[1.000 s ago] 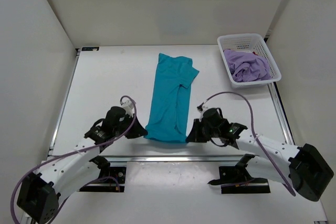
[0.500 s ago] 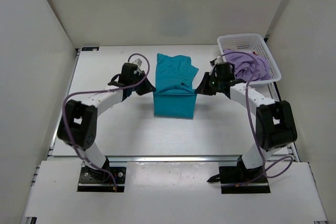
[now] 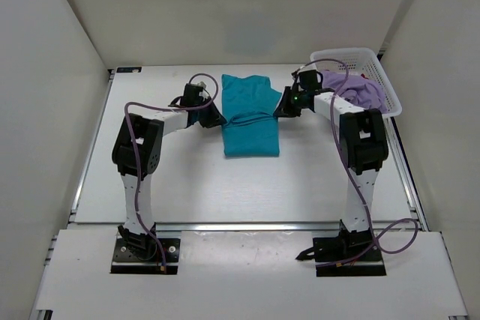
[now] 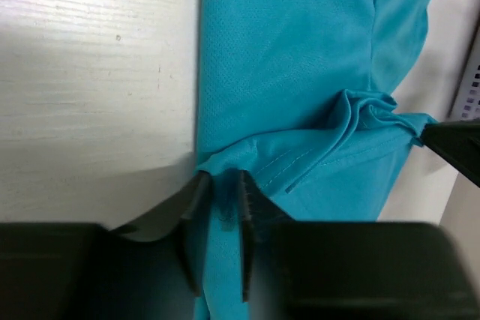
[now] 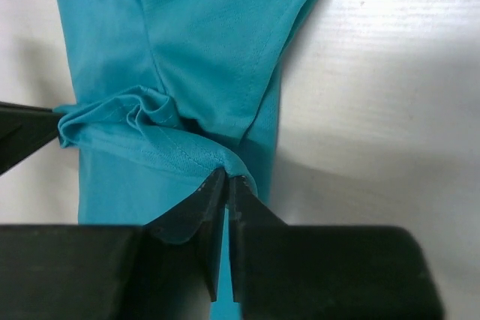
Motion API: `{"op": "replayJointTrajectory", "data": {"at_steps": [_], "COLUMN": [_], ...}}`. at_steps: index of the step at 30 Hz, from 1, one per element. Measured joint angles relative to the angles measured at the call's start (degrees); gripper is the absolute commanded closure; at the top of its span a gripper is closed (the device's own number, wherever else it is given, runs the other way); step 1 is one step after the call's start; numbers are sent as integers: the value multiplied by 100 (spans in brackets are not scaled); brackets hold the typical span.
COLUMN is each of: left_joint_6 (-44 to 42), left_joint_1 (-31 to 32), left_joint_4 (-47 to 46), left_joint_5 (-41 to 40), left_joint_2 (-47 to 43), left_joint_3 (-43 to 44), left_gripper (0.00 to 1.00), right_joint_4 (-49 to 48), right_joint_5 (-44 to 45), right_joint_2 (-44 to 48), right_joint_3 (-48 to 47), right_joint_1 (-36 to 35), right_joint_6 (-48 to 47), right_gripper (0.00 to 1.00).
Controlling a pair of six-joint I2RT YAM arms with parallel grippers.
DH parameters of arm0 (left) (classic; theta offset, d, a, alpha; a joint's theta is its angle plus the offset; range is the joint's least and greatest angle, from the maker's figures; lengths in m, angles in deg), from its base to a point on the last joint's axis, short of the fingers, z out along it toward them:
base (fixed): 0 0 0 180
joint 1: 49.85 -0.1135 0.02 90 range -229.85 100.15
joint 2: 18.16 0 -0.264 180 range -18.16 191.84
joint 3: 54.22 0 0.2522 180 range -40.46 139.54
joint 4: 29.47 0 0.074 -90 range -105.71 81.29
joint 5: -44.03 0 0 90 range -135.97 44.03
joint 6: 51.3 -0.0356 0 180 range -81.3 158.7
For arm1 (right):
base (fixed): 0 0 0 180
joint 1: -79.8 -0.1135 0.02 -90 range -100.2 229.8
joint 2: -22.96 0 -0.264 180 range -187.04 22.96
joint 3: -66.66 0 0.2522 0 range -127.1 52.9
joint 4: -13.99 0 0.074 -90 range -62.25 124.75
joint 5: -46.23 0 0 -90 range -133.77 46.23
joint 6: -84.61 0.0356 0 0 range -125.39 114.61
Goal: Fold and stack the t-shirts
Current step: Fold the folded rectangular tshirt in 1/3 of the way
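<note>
In the top view, the teal t-shirt point(image 3: 251, 121) is lying folded on the white table point(image 3: 187, 177), just above the middle of the frame, with 1 arm reaching in from each side. The left gripper point(image 3: 214, 119) is touching its left edge and the right gripper point(image 3: 283, 109) its right edge, both near the raised crease running across the cloth. At the upper right, the lavender t-shirt point(image 3: 352, 89) is sitting bunched in the white mesh basket point(image 3: 341, 56). In the left wrist view, the 2 fingers are standing slightly apart at the lower middle of the frame, with a strip of the teal hem lying between them; whether they are gripping it cannot be told. The fabric is filling the upper right of that frame and gathering into wrinkles toward the right edge. In the right wrist view, the jaws are pressed almost together at the lower middle, pinching a fold of the teal cloth, which is puckering toward the left edge.
</note>
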Motion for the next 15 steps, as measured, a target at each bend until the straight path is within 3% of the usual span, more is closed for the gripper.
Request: {"op": "replayJointTrajectory", "data": {"at_steps": [3, 6, 10, 14, 15], "left_joint_6": [122, 240, 476, 540, 562], "left_joint_1": [-39, -57, 7, 492, 678], "left_joint_4": [-122, -361, -774, -1257, -1405], "left_joint_5": [94, 114, 184, 138, 131], "left_joint_2": [17, -168, -870, -1558, -1681], "left_joint_3": [4, -57, -479, -1078, -1322], "left_gripper": [59, 58, 61, 65, 67], "right_joint_4": [170, 264, 184, -55, -109], "right_joint_5": [61, 184, 518, 756, 793], "right_joint_2": [-149, -87, 470, 1414, 1569], "right_joint_3": [-245, -284, 166, 968, 1078], "right_joint_1": [-7, -63, -168, -459, -564], "right_joint_6": [-26, -52, -20, 20, 22], "right_gripper": [74, 64, 61, 98, 100]}}
